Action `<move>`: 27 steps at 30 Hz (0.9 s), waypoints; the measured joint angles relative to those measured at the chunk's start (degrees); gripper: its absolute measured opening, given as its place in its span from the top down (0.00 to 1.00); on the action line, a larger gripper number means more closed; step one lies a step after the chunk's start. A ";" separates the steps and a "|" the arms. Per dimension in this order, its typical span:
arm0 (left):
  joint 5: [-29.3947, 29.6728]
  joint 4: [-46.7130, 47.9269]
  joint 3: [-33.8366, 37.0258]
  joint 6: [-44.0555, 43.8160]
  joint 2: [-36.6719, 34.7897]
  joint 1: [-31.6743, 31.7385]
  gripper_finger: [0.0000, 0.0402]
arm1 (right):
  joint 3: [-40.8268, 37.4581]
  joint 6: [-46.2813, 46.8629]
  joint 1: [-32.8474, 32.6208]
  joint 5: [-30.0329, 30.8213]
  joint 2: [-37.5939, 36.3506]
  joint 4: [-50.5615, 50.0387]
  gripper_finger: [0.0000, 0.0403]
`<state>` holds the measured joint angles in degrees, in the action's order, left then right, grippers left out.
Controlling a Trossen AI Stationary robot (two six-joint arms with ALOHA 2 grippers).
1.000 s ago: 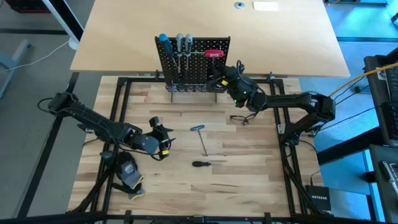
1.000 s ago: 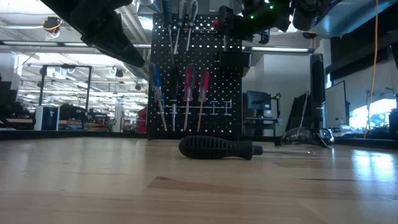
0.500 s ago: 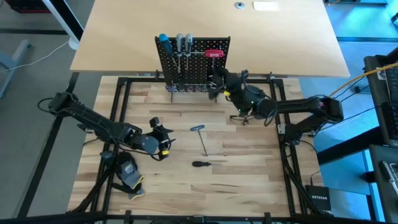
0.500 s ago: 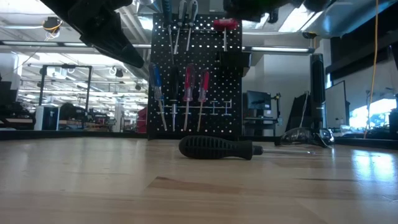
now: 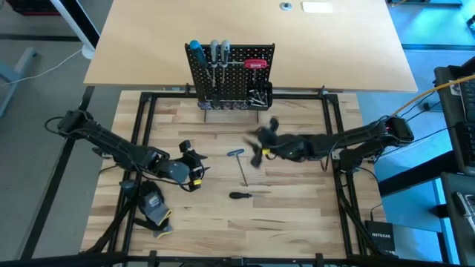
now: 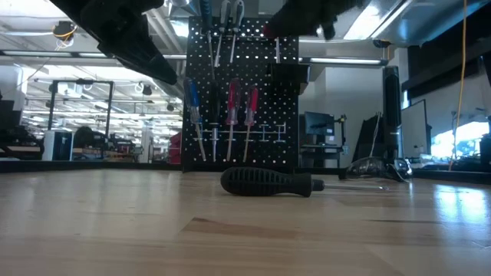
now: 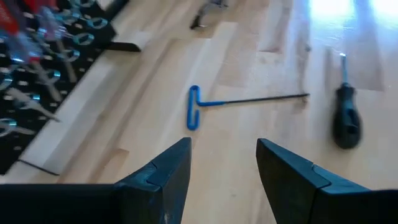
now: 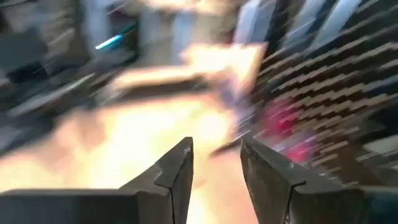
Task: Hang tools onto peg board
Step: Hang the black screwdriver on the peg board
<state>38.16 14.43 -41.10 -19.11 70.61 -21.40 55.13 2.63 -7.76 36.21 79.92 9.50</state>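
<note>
1. Peg board (image 5: 230,74) upright at the far edge of the wooden work surface (image 5: 297,208), near the middle.
2. Hung on it: blue-handled screwdriver (image 5: 194,47) and two grey-handled ones (image 5: 220,49) along the top, red-handled tool (image 5: 254,64) toward the right; small black bin (image 5: 260,95) with silver bits at the lower right.
3. Seen level from the low view: blue and red slim screwdrivers (image 6: 230,107) lower on the board's face.
4. Lying loose on the wood near the middle: T-shaped key (image 5: 241,165) with blue crossbar.
5. Just nearer than that: black-handled screwdriver (image 5: 239,195), flat on its side, apart from the key.
6. Right gripper (image 5: 261,143) blurred, above the wood just right of the key, well clear of the board; fingers (image 8: 177,171) spread with a gap, nothing between them.
7. Left gripper (image 5: 194,159) well above the left part of the wood, pointing toward the key; fingers (image 7: 168,171) spread apart, empty.
8. Black-and-yellow glove (image 5: 154,208) at the near left, close to the left arm.
</note>
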 joint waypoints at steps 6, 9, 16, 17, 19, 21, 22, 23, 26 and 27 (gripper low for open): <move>-6.04 -0.18 0.00 0.32 0.00 0.14 0.57 | -0.90 5.42 -3.00 -26.41 2.56 -12.23 0.66; -9.70 -1.39 0.00 1.57 0.00 0.14 0.57 | -2.88 5.25 -5.00 -30.10 5.45 -11.27 0.66; -12.53 -4.27 0.00 4.61 0.00 0.14 0.57 | -4.33 6.80 -8.13 -34.19 14.62 -7.15 0.66; -12.52 -4.40 0.00 4.57 0.00 0.14 0.57 | -4.31 7.84 -8.14 -35.61 15.81 -6.56 0.66; -12.52 -4.41 0.00 4.50 0.01 0.14 0.57 | -4.26 8.95 -8.13 -37.37 18.08 -6.14 0.66; -12.52 -4.47 0.00 4.46 0.02 0.14 0.57 | -4.28 8.92 -8.03 -38.11 20.10 -6.67 0.66; -12.53 -4.47 0.00 4.40 0.02 0.14 0.57 | -4.31 8.79 -7.92 -39.26 20.81 -6.84 0.66; -12.52 -4.49 0.00 4.31 0.02 0.14 0.57 | -4.31 8.66 -7.92 -39.75 21.30 -6.76 0.66; -12.52 -4.46 0.00 4.32 0.02 0.14 0.57 | -4.28 8.53 -8.03 -40.81 21.51 -7.17 0.66; -12.52 -4.45 0.00 4.33 0.02 0.14 0.57 | -4.25 8.61 -8.06 -40.83 21.51 -8.00 0.66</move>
<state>25.65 9.98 -41.10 -14.79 70.63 -21.26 50.89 11.24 -15.82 -4.62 101.43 1.50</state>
